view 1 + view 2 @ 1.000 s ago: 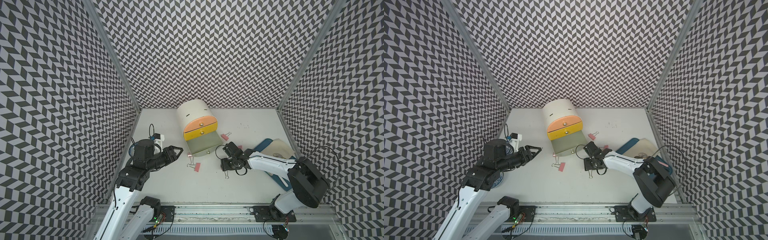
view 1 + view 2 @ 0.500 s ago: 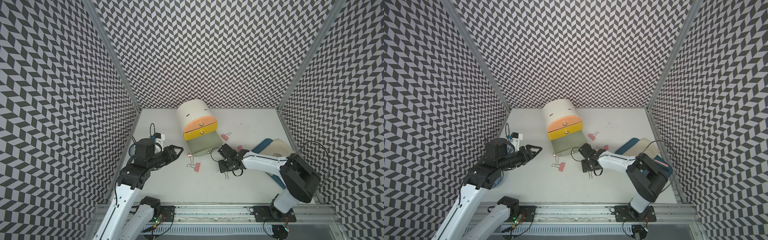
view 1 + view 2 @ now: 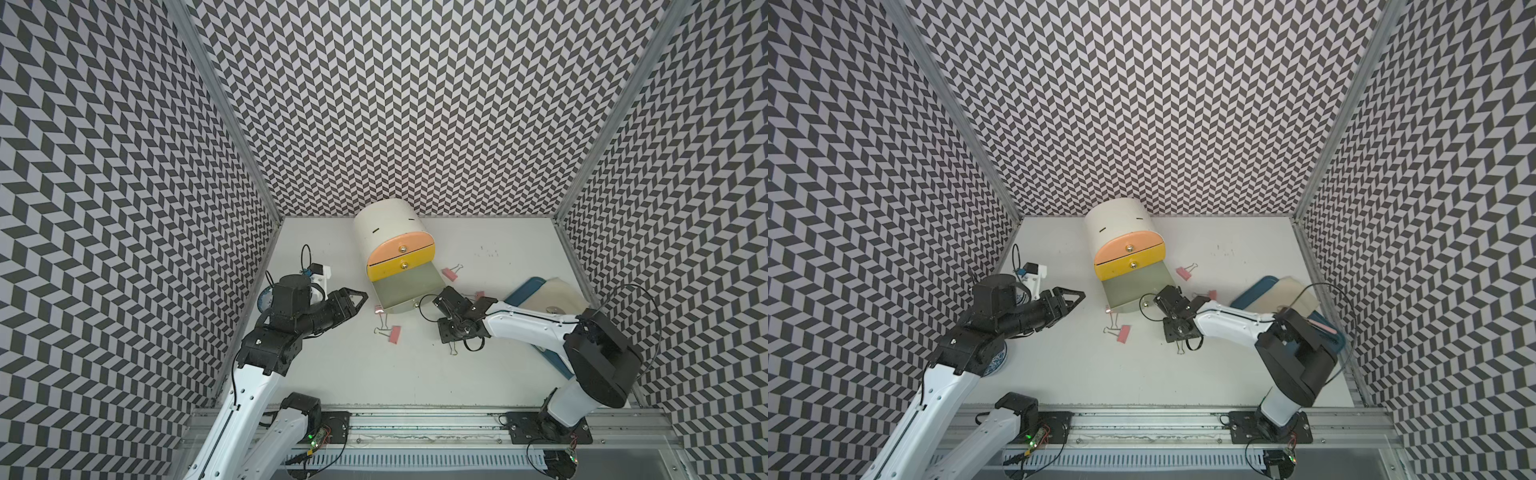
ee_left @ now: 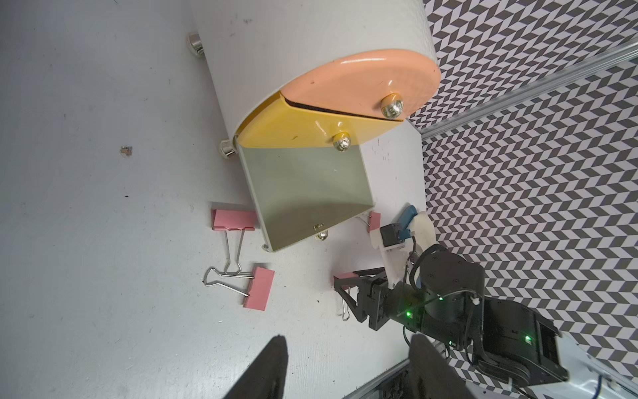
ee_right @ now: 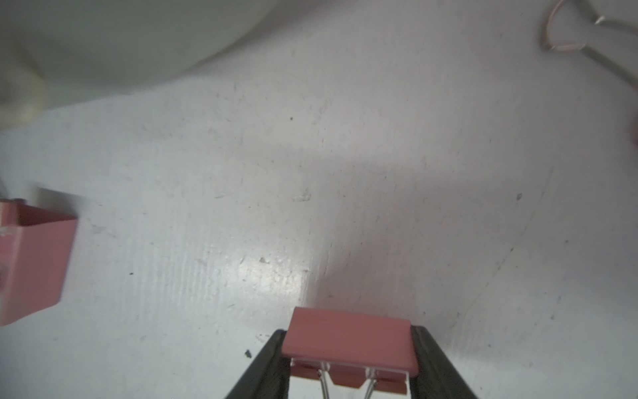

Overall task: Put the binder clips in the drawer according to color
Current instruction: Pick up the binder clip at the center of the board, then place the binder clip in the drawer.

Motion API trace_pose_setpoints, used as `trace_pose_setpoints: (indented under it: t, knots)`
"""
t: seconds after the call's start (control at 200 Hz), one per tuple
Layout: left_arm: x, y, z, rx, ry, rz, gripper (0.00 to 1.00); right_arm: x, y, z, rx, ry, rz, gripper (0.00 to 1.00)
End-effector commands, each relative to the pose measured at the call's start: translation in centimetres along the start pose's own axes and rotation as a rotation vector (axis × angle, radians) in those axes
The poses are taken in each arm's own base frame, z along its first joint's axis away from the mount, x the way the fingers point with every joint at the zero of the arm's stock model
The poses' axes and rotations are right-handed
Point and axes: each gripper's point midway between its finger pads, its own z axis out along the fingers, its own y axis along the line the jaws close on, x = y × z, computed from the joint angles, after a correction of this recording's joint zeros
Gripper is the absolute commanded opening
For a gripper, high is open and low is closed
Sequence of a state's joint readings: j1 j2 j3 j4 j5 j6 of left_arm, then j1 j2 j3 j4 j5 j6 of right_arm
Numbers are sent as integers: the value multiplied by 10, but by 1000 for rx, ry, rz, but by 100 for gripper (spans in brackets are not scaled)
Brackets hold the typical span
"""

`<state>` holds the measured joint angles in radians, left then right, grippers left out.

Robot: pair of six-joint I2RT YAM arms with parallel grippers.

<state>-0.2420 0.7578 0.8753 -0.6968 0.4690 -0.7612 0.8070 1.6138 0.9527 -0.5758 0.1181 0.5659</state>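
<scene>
Gripped in the right gripper's (image 5: 348, 331) jaws, the pink clip (image 5: 348, 340) is best lifted level into the drawer (image 3: 403, 286) ahead; the left gripper's (image 4: 348, 342) jaws are parted.

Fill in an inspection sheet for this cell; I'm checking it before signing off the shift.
Surface: scuffed white tabletop, specks only.
Job's things: cream rounded drawer cabinet, bottom drawer open, no clips seen inside. Five pink metal binder clips in view, all outside it: two with handles crossed at the drawer's corner, one beside the cabinet, one near the right wrist, one held pink clip.
Clutter: blue tray with beige board; blue-patterned dish under the left arm.
Grippers: left gripper open, empty; right gripper closed on the held pink clip.
Cables: black loops at both wrists; one arching over the right elbow.
Surroundings: black-and-white chevron walls; aluminium rail in front.
</scene>
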Motion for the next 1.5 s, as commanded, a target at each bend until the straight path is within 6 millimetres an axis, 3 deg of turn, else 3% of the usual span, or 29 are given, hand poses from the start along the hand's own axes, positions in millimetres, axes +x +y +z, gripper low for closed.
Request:
trace_pose_setpoints:
  t: [0.0,0.391,0.566,0.736,0.961,1.127,1.492]
  knots:
    - [-6,-10,2,37,-8,21,60,-26,11,-28,-69,-81,44,42]
    - [-16,-32,18,63,15,56,60,-94,10,-96,-315,-206,184,37]
    - [-1,-45,35,79,58,68,60,-123,10,-120,-419,-249,225,37]
    - [15,-54,49,98,93,69,60,-144,16,-132,-521,-275,243,36]
    - [31,-52,59,122,123,48,60,-170,33,-136,-611,-281,248,36]
    - [35,-49,62,123,126,40,60,-183,41,-128,-630,-271,250,36]
    - [36,-47,62,117,127,47,60,-182,39,-90,-575,-241,250,40]
